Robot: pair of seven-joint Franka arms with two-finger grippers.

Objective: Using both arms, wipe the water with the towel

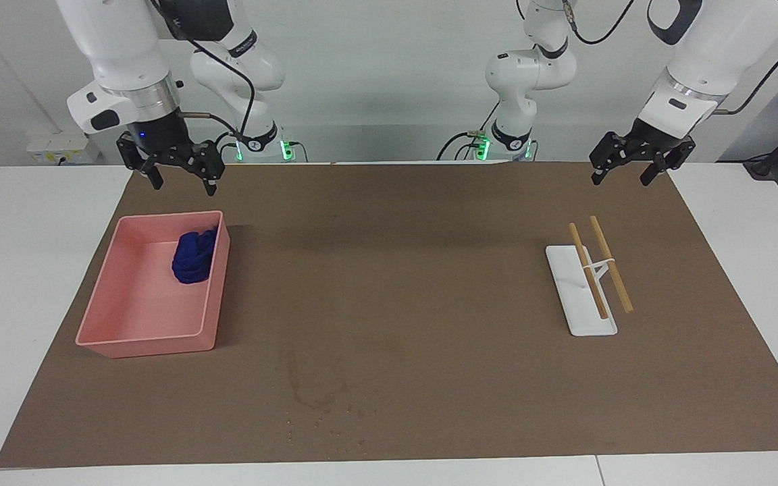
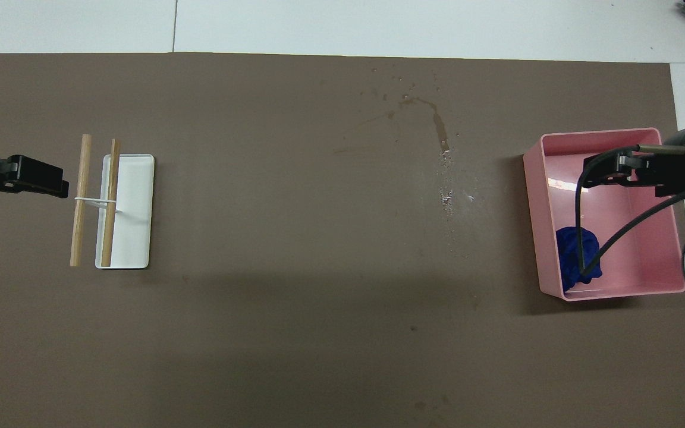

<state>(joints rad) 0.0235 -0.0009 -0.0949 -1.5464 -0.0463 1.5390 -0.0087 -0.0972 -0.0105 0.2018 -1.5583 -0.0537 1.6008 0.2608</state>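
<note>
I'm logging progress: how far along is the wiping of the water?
Done: the small royal-blue fabric towel lies crumpled in the pink rectangular tray, released. In hand: nothing; the right gripper hangs open above the tray, and the left gripper waits open, raised near the white rack with two wooden rods. Left: wet streaks and droplets remain on the brown mat.

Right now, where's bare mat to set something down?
Widest bare brown mat lies between the pink plastic tray and the white rack with two wooden sticks, nearer the robots than the water droplets and streaks. Tray holds the crumpled blue towel. Avoid the wet patch.
</note>
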